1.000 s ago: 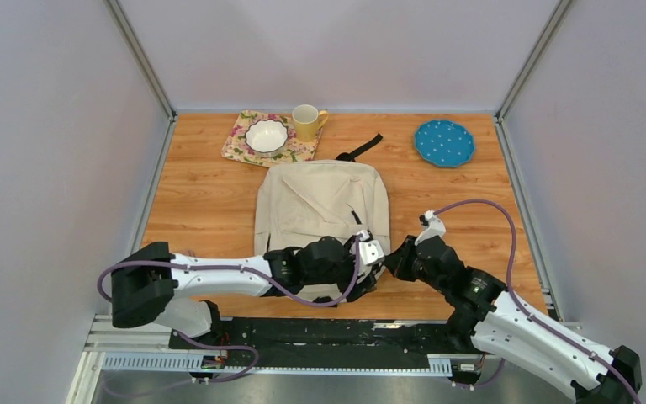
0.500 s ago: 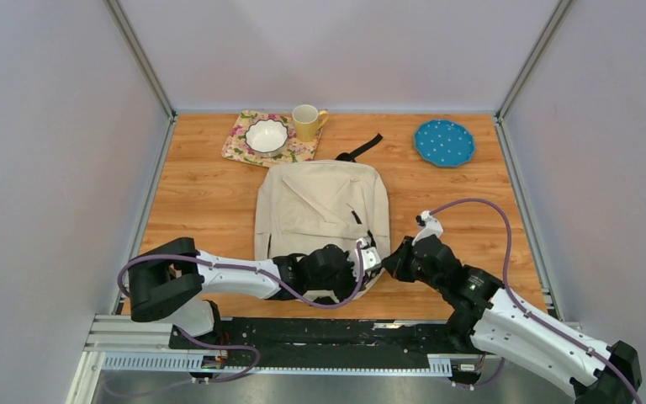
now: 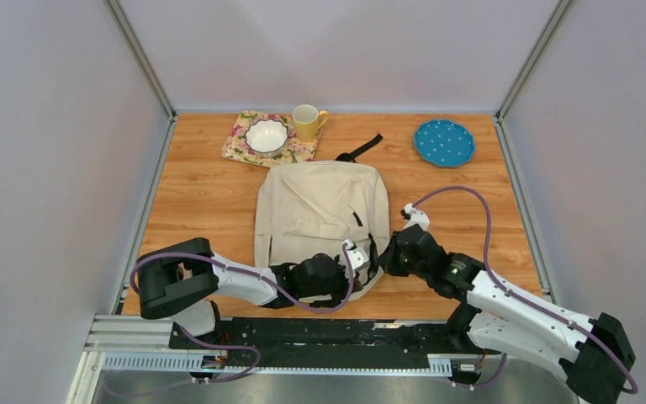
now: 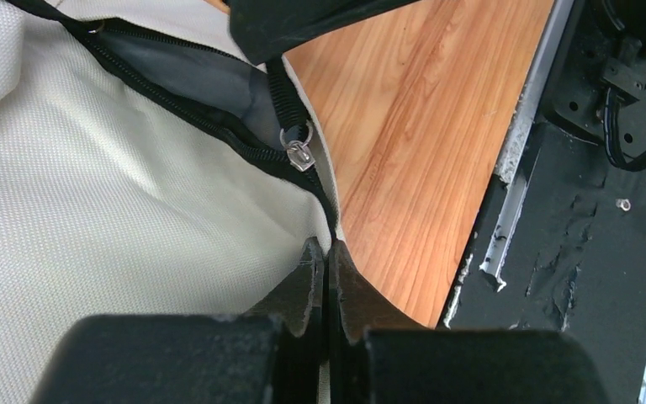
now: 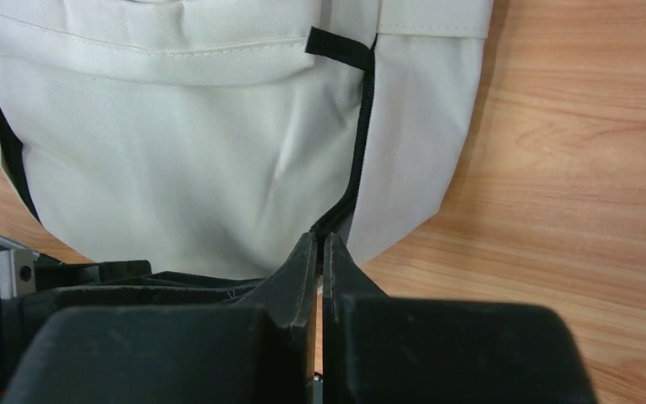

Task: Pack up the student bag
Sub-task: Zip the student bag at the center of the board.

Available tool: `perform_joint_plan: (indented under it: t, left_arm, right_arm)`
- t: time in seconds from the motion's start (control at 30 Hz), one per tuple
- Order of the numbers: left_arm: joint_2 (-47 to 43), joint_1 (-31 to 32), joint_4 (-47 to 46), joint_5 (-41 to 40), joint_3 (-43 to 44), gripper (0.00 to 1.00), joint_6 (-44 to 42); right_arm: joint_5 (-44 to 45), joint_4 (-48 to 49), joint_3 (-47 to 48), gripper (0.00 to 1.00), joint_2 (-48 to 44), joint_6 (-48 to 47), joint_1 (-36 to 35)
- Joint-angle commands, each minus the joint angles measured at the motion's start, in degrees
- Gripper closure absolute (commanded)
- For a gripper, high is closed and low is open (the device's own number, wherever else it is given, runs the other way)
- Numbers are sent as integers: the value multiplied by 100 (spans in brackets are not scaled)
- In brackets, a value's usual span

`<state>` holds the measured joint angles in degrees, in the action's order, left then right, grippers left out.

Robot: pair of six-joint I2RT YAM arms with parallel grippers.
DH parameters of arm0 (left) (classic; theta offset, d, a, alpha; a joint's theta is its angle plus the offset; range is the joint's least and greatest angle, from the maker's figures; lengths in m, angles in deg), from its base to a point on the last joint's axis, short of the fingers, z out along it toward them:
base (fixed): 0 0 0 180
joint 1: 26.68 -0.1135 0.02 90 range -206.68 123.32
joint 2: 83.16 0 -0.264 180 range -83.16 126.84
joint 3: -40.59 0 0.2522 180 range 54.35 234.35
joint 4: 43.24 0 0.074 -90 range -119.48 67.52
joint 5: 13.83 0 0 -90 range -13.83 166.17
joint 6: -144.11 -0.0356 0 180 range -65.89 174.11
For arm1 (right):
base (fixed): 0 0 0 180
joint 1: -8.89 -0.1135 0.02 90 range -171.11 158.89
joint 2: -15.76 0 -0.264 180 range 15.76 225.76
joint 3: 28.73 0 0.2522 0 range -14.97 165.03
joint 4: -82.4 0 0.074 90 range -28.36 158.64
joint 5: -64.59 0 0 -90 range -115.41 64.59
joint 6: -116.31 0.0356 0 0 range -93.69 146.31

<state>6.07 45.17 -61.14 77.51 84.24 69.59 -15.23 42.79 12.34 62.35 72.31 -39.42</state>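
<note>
The cream student bag (image 3: 320, 206) lies flat on the wooden table, its bottom toward the arms. My left gripper (image 3: 360, 259) (image 4: 325, 248) is shut on the bag's near right edge, with cream fabric pinched between the fingers. Just ahead of it sits the silver zipper slider (image 4: 300, 156), and the zipper beyond is parted, showing dark lining (image 4: 189, 80). My right gripper (image 3: 384, 255) (image 5: 320, 241) is shut at the same corner on the black zipper pull, where the zipper line (image 5: 360, 143) runs into its tips.
At the back stand a floral mat (image 3: 240, 145) with a white bowl (image 3: 267, 135), a yellow mug (image 3: 306, 122) and a blue dotted plate (image 3: 444, 141). The bag's black strap (image 3: 360, 149) lies behind it. A black metal rail (image 4: 589, 210) borders the table's near edge.
My left gripper has shut on the bag's edge and drawn back toward the near edge. My right gripper has barely moved at the bag's right side.
</note>
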Motion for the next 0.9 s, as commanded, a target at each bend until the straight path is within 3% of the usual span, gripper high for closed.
perform_joint_plan:
  t: [0.0, 0.53, 0.87]
  left_arm:
    - [332, 258, 301, 121, -256, 100, 244]
    - [306, 672, 432, -477, -493, 100, 113]
    - [402, 1085, 757, -749, -379, 100, -239]
  right_arm:
    - [801, 607, 722, 100, 438, -319, 85]
    - [1373, 651, 1198, 100, 975, -557, 788]
    - [1048, 985, 1364, 100, 1115, -802, 1034]
